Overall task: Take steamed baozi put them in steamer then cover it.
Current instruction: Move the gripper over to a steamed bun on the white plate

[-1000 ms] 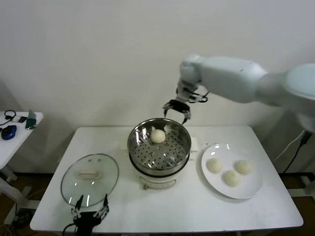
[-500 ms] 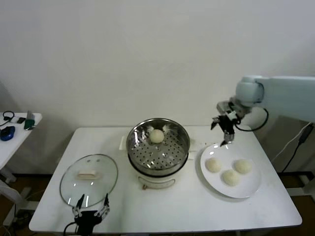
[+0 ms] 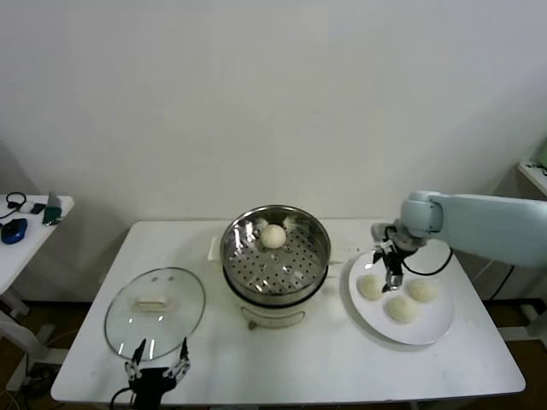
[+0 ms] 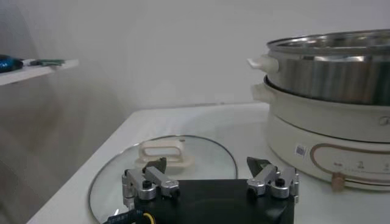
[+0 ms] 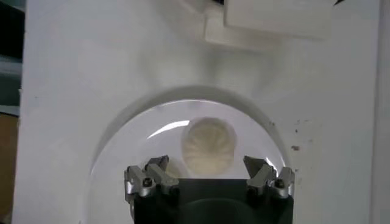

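The steel steamer (image 3: 276,256) stands mid-table on its cream base, with one baozi (image 3: 273,236) on the perforated tray at the far side. Three baozi lie on the white plate (image 3: 427,329) at the right: one nearest the steamer (image 3: 369,288), one at the front (image 3: 399,308), one at the right (image 3: 422,289). My right gripper (image 3: 391,272) is open, just above the plate over the nearest baozi, which shows between its fingers in the right wrist view (image 5: 208,145). My left gripper (image 3: 156,362) is open and parked at the front left, by the glass lid (image 3: 155,310).
A side table (image 3: 26,224) with small items stands at the far left. The steamer's side (image 4: 332,76) and the lid's handle (image 4: 162,150) show in the left wrist view. The wall is close behind the table.
My right gripper swung from above the steamer's far rim to the right and came down over the plate. The baozi stayed in the steamer. The left arm has not moved.
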You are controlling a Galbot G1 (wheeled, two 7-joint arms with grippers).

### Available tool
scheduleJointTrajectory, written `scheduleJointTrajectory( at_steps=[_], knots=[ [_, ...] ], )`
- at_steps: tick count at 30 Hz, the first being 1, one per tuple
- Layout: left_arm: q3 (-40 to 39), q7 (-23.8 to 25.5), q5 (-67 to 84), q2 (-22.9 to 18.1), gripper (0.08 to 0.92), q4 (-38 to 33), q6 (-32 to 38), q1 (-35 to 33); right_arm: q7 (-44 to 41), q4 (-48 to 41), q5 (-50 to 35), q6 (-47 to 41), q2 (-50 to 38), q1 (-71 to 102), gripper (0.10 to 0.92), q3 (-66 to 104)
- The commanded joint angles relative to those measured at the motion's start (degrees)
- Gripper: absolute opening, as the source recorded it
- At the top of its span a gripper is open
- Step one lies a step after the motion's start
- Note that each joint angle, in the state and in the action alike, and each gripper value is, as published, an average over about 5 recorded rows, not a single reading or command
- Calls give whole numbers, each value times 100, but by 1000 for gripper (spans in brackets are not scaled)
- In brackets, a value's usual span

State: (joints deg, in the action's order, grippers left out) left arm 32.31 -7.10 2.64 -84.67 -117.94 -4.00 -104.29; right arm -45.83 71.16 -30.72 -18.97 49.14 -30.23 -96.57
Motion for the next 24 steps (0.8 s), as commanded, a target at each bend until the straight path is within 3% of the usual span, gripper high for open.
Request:
scheduleJointTrajectory(
  at_steps=[1,7,18,24],
  knots=[
    [-4,-2,-1,7,823,23,7,-2,166,-649,401,-253,176,1022,823,750],
    [3,-11,4,8,823,46,14,7,217,-736,526,-260,219,1084,815,799],
    [-6,-27,-4,0,823,14,22,13,156,-587,471,-224,134,963,676,987],
    [-7,-38,-12,-14,823,-44,21,-28,-166,-151,91,-44,-148,-260,654,436]
  ],
)
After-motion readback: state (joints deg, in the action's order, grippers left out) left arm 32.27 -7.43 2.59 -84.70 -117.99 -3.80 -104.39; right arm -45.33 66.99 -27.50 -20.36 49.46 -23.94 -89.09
